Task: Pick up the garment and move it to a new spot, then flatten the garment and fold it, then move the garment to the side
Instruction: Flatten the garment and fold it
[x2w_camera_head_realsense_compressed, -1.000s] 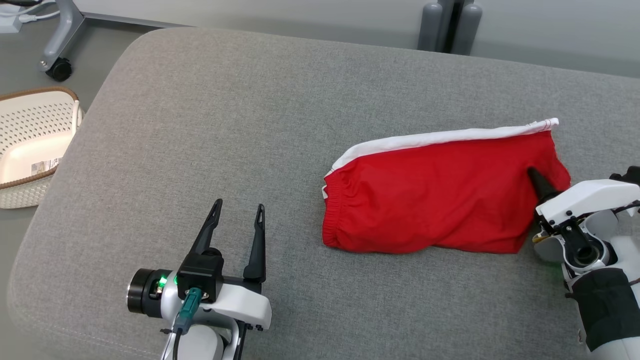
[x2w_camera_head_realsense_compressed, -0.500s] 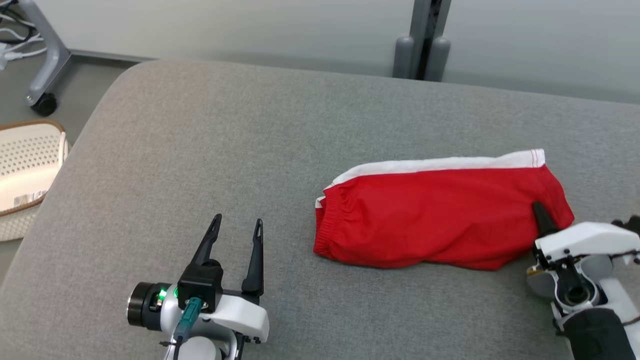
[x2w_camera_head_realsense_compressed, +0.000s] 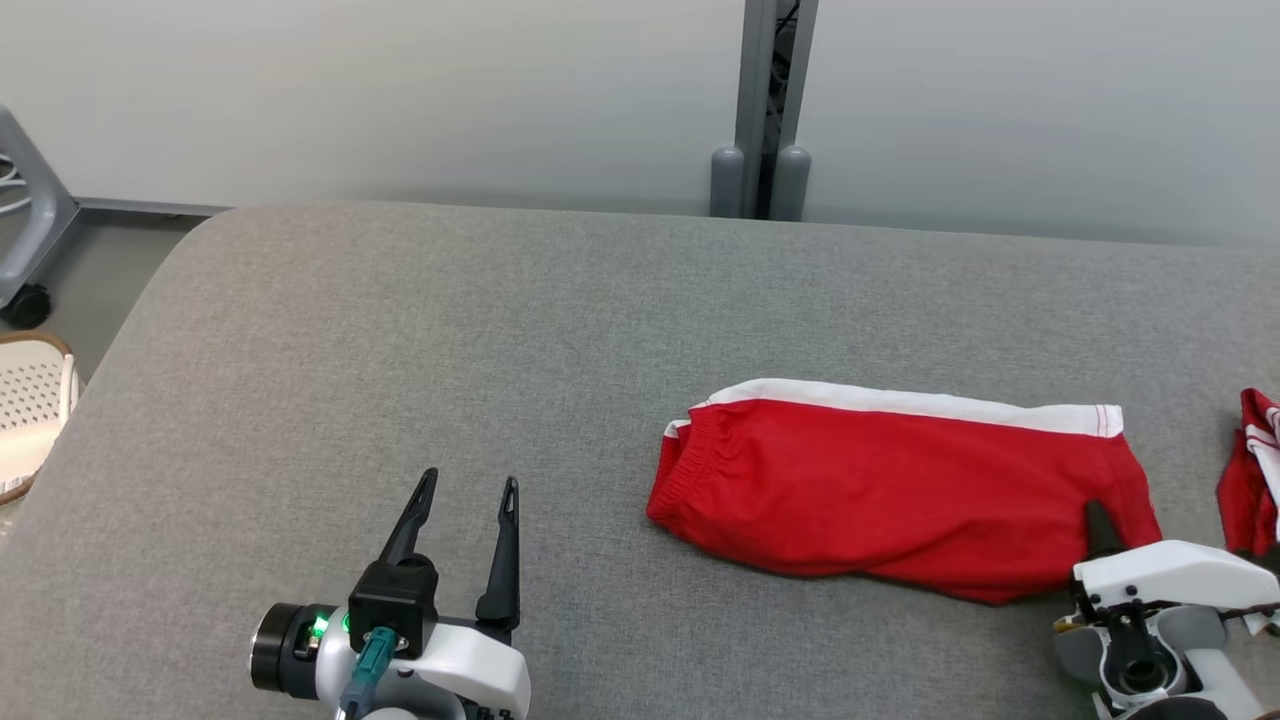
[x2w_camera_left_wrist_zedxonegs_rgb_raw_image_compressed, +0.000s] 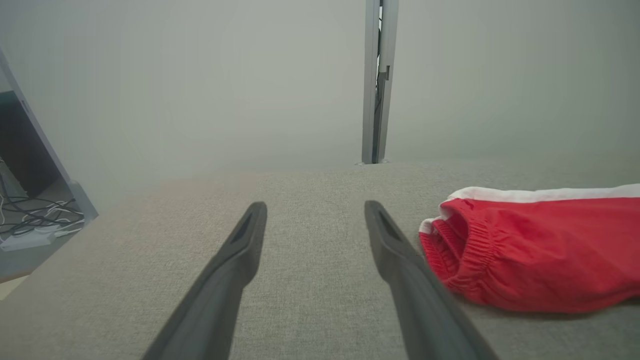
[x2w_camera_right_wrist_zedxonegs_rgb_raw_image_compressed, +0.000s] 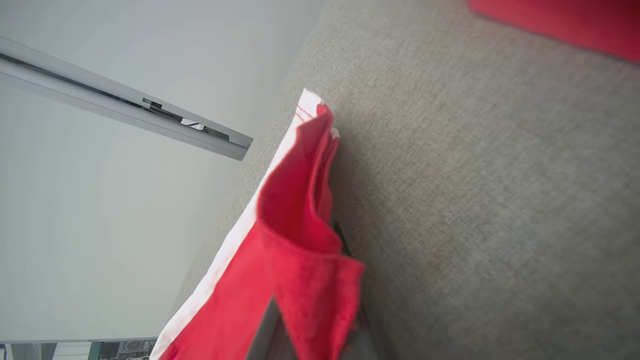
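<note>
The garment (x2w_camera_head_realsense_compressed: 890, 480), red shorts with a white side stripe, lies folded flat on the right half of the grey padded surface (x2w_camera_head_realsense_compressed: 400, 330). Its elastic waistband points left. My right gripper (x2w_camera_head_realsense_compressed: 1097, 515) is at the garment's near right corner, shut on the cloth. In the right wrist view, red fabric (x2w_camera_right_wrist_zedxonegs_rgb_raw_image_compressed: 300, 210) with a white edge drapes over the dark fingers (x2w_camera_right_wrist_zedxonegs_rgb_raw_image_compressed: 270, 335) and hides their tips. My left gripper (x2w_camera_head_realsense_compressed: 470, 482) hovers open over bare surface, left of the garment. In the left wrist view, nothing is between the left gripper's (x2w_camera_left_wrist_zedxonegs_rgb_raw_image_compressed: 315, 207) fingers, and the waistband (x2w_camera_left_wrist_zedxonegs_rgb_raw_image_compressed: 465, 245) lies just to their right.
A second red and white cloth (x2w_camera_head_realsense_compressed: 1250, 480) lies at the right edge of the surface. A white perforated basket (x2w_camera_head_realsense_compressed: 30, 420) stands on the floor at the far left. Behind the surface are a grey wall post (x2w_camera_head_realsense_compressed: 760, 150) and a wheeled stand leg (x2w_camera_head_realsense_compressed: 30, 250).
The camera has tilted up, so the whole picture has shifted down. My right gripper has closed on the garment's near right corner. The left gripper stays open in place.
</note>
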